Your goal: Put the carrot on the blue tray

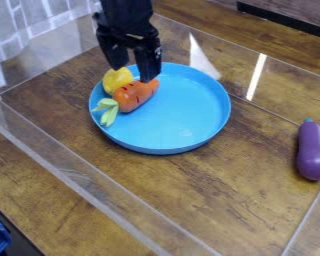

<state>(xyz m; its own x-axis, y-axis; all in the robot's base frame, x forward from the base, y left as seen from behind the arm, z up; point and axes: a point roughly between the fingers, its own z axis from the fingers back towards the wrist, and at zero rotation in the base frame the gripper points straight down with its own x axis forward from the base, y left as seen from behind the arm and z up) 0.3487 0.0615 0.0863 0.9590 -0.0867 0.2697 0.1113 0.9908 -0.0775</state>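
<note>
At blue tray [190,125] left rim: carrot [132,96].

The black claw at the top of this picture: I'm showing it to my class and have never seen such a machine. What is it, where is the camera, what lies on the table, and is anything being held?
The claw is the gripper of a robot arm, its two-fingered hand. One camera looks down at the wooden table from in front and above. The gripper's jaws are open and hold nothing; they hang just over the toy food. On the table lies a round blue tray. At the tray's left edge rest a small orange carrot with a green top and a yellow lemon, close together. A purple eggplant lies apart at the right, off the tray.
</note>
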